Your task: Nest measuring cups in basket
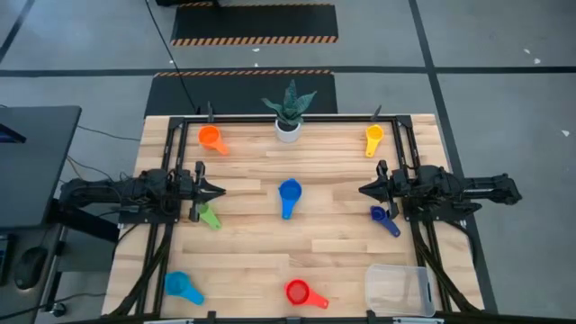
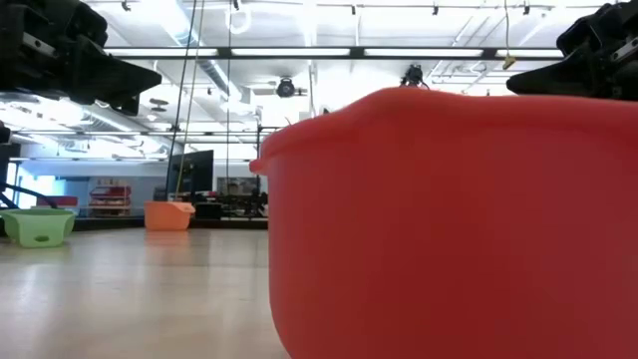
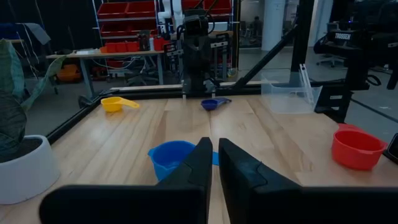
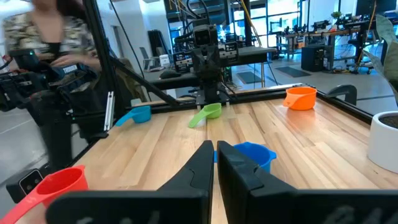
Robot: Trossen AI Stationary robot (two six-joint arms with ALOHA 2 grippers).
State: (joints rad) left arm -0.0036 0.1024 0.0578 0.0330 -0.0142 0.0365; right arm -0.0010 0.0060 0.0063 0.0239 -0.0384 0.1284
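Note:
Seven cups lie scattered on the wooden table, each resting on its base: orange [image 1: 211, 138], yellow [image 1: 373, 138], blue [image 1: 289, 193], navy [image 1: 384, 219], green [image 1: 209, 216], light blue [image 1: 183, 287] and red [image 1: 301, 293]. The clear basket [image 1: 400, 290] stands at the near right corner with no cup in it. My left gripper [image 1: 216, 190] hovers at the table's left side and my right gripper [image 1: 364, 190] at its right. Both are shut and point at the blue cup [image 3: 171, 157] [image 4: 255, 154] between them. The red cup [image 2: 449, 219] fills the lower right of the low view.
A white plant pot [image 1: 288, 130] stands at the middle of the far edge, between the orange and yellow cups. A dark frame rail [image 1: 297, 117] runs along the far edge. A person [image 4: 56, 31] is in the room beyond the table's near left corner.

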